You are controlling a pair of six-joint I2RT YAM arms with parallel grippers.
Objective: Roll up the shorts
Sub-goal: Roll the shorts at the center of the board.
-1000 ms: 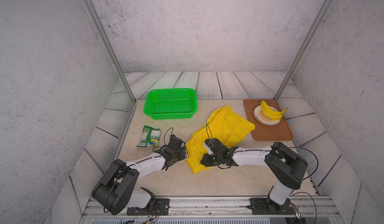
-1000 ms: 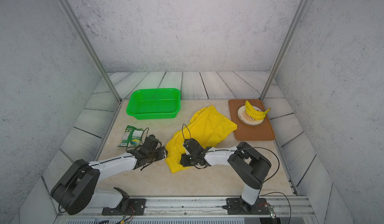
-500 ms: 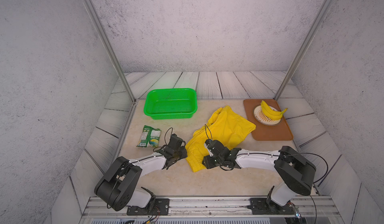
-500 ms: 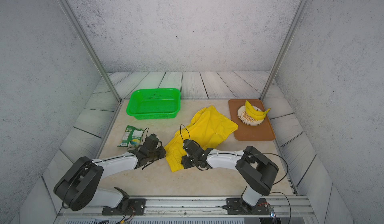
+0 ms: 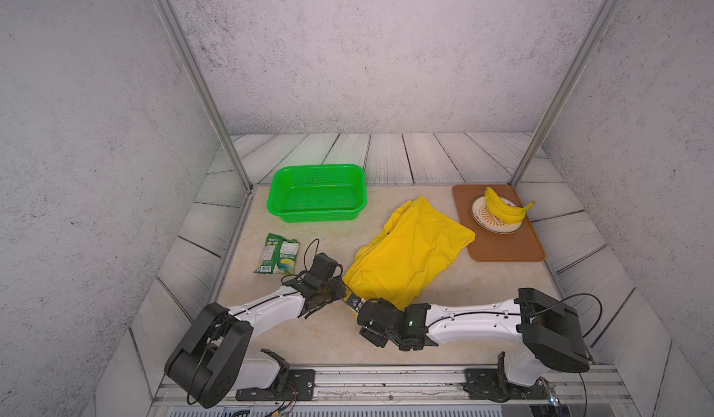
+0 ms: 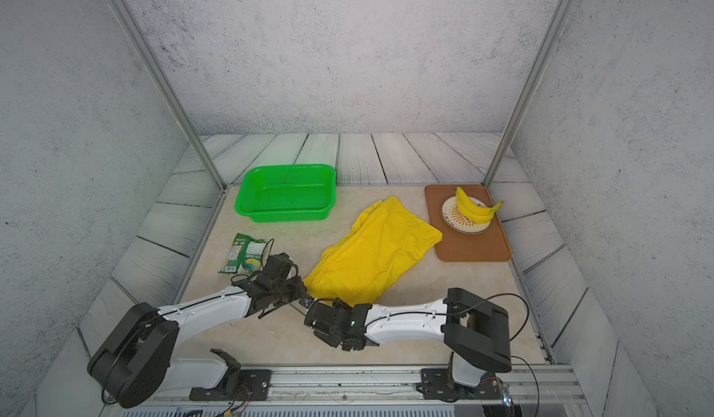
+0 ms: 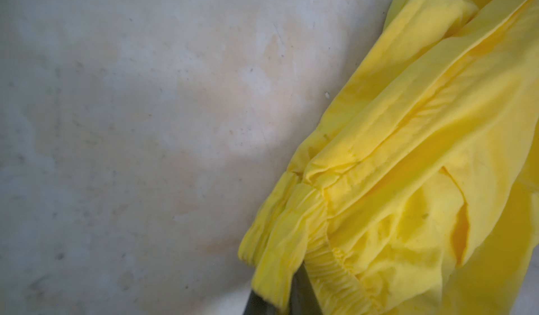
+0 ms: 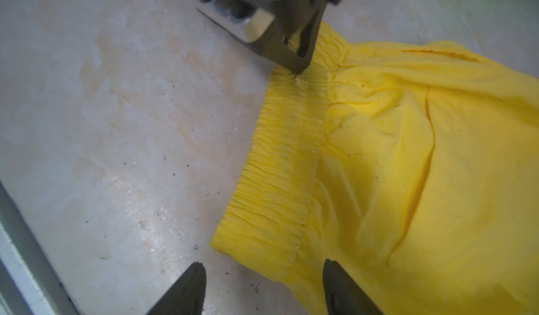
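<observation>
The shorts are laid on the worktop. Their waistband is pinched by the left jaws, likely to be pulled tight; the right jaws are spread at its other end.

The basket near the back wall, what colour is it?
The basket is bright green; it shows best in a top view.

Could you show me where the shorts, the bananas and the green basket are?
shorts (image 5: 409, 253): in a top view, middle of the yellow fabric.
bananas (image 5: 502, 209): in a top view, middle of the bunch.
green basket (image 5: 317, 215): in a top view, its near wall.
</observation>
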